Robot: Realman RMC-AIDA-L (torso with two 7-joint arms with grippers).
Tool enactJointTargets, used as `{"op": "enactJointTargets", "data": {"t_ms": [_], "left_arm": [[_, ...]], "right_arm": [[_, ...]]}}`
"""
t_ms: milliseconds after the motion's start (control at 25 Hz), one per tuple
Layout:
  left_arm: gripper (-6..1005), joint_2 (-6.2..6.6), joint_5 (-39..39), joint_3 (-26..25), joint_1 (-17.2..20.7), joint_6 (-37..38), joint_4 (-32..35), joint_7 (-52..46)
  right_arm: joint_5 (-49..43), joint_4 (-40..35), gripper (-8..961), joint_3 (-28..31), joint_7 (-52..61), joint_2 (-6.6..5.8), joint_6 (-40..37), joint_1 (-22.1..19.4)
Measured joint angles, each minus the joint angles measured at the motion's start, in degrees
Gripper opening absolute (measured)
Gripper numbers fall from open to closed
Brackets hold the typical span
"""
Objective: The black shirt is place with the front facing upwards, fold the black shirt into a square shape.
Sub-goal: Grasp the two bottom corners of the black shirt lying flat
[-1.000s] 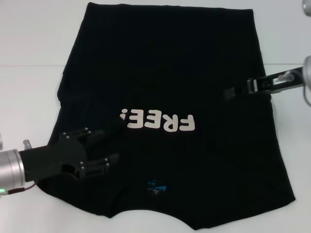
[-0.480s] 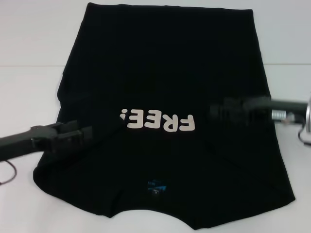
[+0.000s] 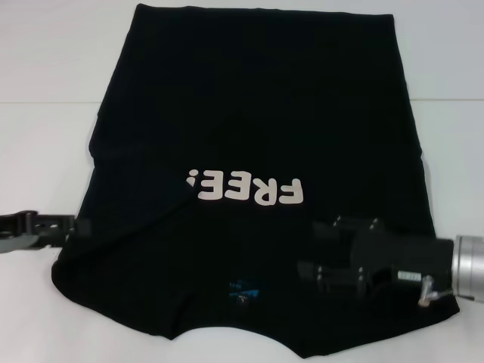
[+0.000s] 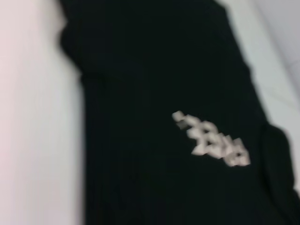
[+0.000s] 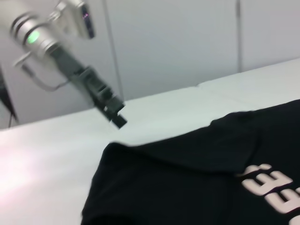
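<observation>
1. Black shirt [image 3: 257,136]: lies flat on the white bench [image 3: 45,151], front up, white "FREE!" lettering [image 3: 246,189] readable upside down from the head view. The collar with its small blue neck label [image 3: 243,290] is at the near edge; the hem lies at the far edge. Both sleeves appear already turned in, since the side edges run fairly straight; this is a judgement from the outline only.

2. Left hand [image 3: 64,226]: low at the shirt's near-left edge, held above the cloth, not touching it. Seen edge-on; its fingers are parted, and no cloth is pinched. The right wrist view shows it [image 5: 112,112] just above the bench beside that corner.

3. Right hand [image 3: 318,249]: over the shirt's near-right part, near the collar, fingers pointing inward. Two prongs show wide apart, with no cloth seen lifted between them; it looks unladen.

4. Step in hand (judged): both hands positioning at the near corners for a lengthwise fold.

5. Next move calls for (judged): each hand pinching one near corner, lifting together at equal height, and carrying the collar edge toward the hem evenly so the layers align into a square.
</observation>
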Motion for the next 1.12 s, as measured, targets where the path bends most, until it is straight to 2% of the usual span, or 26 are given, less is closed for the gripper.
{"op": "enactJointTargets", "data": {"t_ms": [280,480,800,1120], "left_arm": [[748,-0.25,8.08,0.22,-0.21,-1.46,3.7,-6.1],[748,-1.12,11.43,1.04,-0.95,-3.73,3.79,-5.93],[748,-2.95,14.6,4.63,-2.65,-6.04,4.23,-5.4],[749,-3.54,16.2,7.2,-3.06,-7.86,4.84,-5.7]], "right_arm": [[0.05,2.62,738,-1.27,-2.57,0.05,2.33,-0.07],[0.09,2.95,737,-1.72,-2.78,0.05,2.33,-0.1],[0.2,3.01,737,-1.77,-2.44,0.05,2.01,-0.06],[0.29,3.25,737,-1.77,-2.26,0.05,1.72,-0.13]]}}
